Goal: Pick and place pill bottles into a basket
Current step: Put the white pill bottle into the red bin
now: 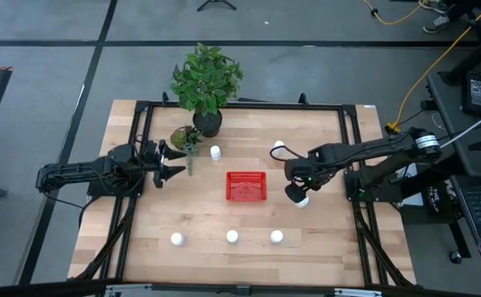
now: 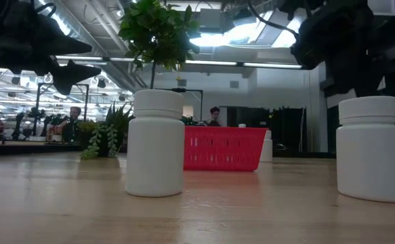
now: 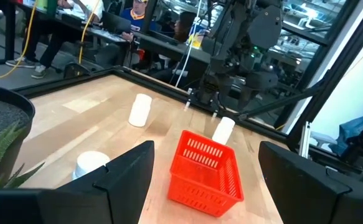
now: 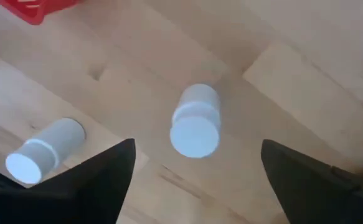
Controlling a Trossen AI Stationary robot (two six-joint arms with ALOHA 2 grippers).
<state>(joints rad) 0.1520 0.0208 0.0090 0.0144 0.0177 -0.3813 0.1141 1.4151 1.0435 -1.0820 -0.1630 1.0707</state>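
The red basket stands at the table's middle. Six white pill bottles stand upright on the wood: two at the far side, three in a row near the front edge, and one right of the basket. My right gripper hangs open above this last bottle. In the right wrist view the gripper has its fingers wide on either side of the bottle, without touching it. My left gripper is open and empty, left of the basket.
A potted plant and a small succulent stand at the far left, close to my left gripper. A black frame runs around the table. Another bottle stands beside the one under my right gripper.
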